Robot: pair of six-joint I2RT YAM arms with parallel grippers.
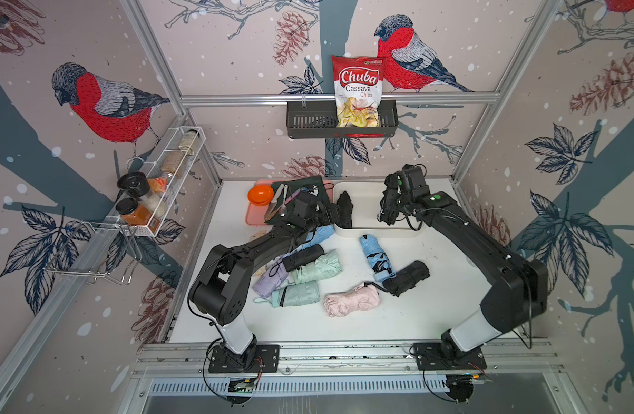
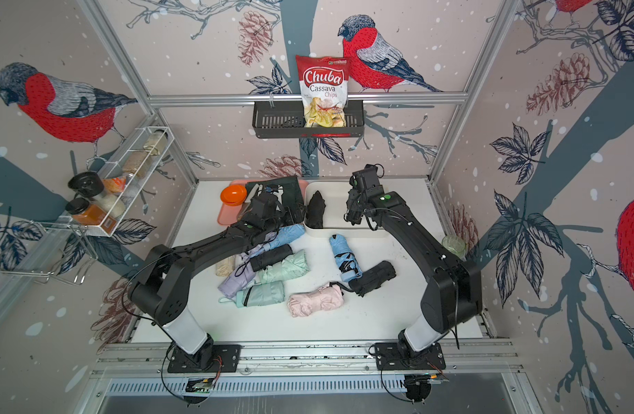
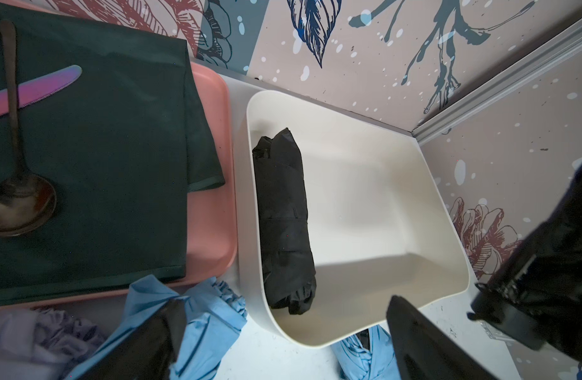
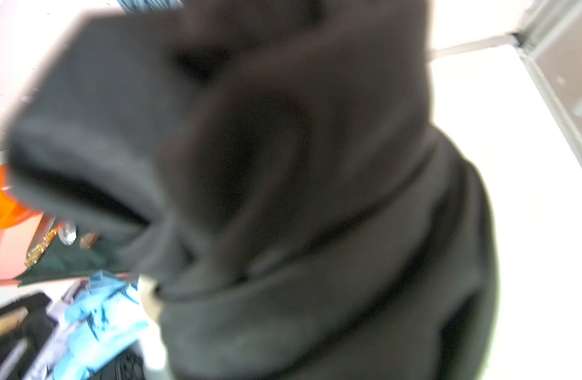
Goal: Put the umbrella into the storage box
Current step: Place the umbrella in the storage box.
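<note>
1. Right gripper (image 1: 389,215) is closed on a black folded umbrella (image 4: 283,197). The umbrella's fabric fills the right wrist view and hides the fingers.
2. Left gripper (image 3: 284,302) is spread wide and holds nothing. Its dark fingers (image 3: 424,342) frame the left wrist view.
3. Storage box (image 3: 365,204), cream-white, sits directly beneath the right gripper and just ahead of the left one. The held umbrella hangs over the side of the box farther from the left gripper. I cannot tell whether it touches the box floor.
4. Pink tray (image 3: 213,197) lies just beside the box, to the left gripper's left, with a dark green cloth (image 3: 102,164) over it.
5. Second black umbrella (image 3: 283,217) lies flat inside the box, along the wall nearest the left gripper, between the two grippers.
6. Light blue umbrella (image 3: 217,312) lies on the table under the left gripper, outside the box.
7. Dark spoon (image 3: 19,197) and purple knife (image 3: 42,85) rest crossed on the cloth, beyond the left gripper's left side.
</note>
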